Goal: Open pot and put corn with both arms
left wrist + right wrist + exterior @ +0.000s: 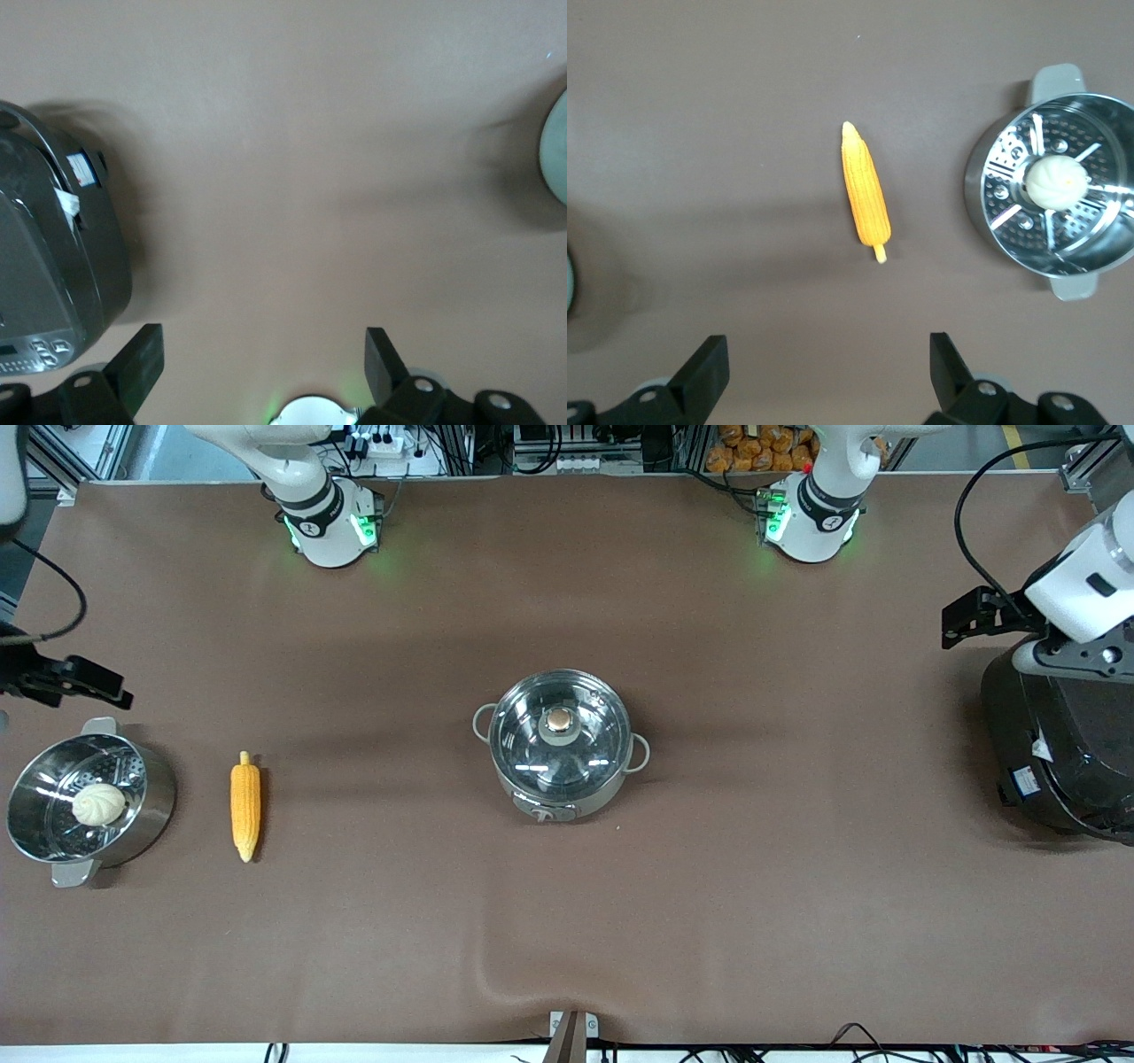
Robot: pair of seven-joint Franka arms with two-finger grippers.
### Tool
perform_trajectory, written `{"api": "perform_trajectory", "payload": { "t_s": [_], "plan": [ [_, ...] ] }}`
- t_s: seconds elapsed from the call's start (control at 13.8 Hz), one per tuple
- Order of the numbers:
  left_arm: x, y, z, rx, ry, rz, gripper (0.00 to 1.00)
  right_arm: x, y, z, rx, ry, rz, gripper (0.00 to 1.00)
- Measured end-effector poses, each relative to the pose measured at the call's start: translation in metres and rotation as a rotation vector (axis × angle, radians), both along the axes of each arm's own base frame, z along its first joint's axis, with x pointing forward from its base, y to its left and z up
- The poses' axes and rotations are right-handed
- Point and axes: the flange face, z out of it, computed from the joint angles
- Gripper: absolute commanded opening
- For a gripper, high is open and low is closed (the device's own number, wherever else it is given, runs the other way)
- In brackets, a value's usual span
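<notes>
Nothing was started: the lidded pot [560, 746] sat mid-table, the corn [245, 806] beside the steamer [53, 837]; the left gripper [261, 359] over the cooker [1054, 753] and the right gripper [828, 367] near the steamer hung open, so lifting the lid probably came first.

Table [567, 921]: one broad brown mat covers the whole top, with a small ripple at the edge nearest the front camera.

Pot [561, 746] stands mid-table, glass lid on, control knob facing the front camera.

Corn [245, 808] lies flat toward the right arm's end, well apart from the pot, lengthwise toward the front camera.

Steel steamer pot [89, 802] sits just beside the corn, nearer the table's end.

Black rice cooker [1059, 748] stands at the left arm's end.
</notes>
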Motion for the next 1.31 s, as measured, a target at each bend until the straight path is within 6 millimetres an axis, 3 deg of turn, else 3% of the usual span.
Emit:
{"api": "perform_trajectory", "payload": {
  "t_s": [0.29, 0.44, 0.8, 1.02, 1.16, 1.31],
  "plan": [
    [0.011, -0.027, -0.032, -0.097, 0.074, 0.047, 1.0, 0.004, 0.006, -0.087, -0.002, 0.027, 0.011, 1.0],
    [0.02, -0.064, -0.052, -0.1, 0.104, 0.086, 1.0, 0.012, 0.005, -0.129, -0.004, 0.055, 0.024, 1.0],
    [0.029, -0.233, -0.098, -0.064, 0.062, 0.182, 1.0, 0.028, -0.013, -0.219, -0.007, 0.092, 0.166, 1.0],
    [0.03, -0.317, -0.146, -0.119, -0.036, 0.22, 1.0, 0.027, -0.021, -0.266, -0.014, 0.075, 0.257, 1.0],
    [0.017, -0.374, -0.191, -0.139, -0.062, 0.241, 1.0, 0.028, -0.02, -0.293, -0.021, 0.061, 0.307, 1.0],
    [-0.003, -0.419, -0.217, -0.153, -0.08, 0.239, 1.0, 0.031, -0.018, -0.313, -0.028, 0.047, 0.327, 0.94]
  ]
}}
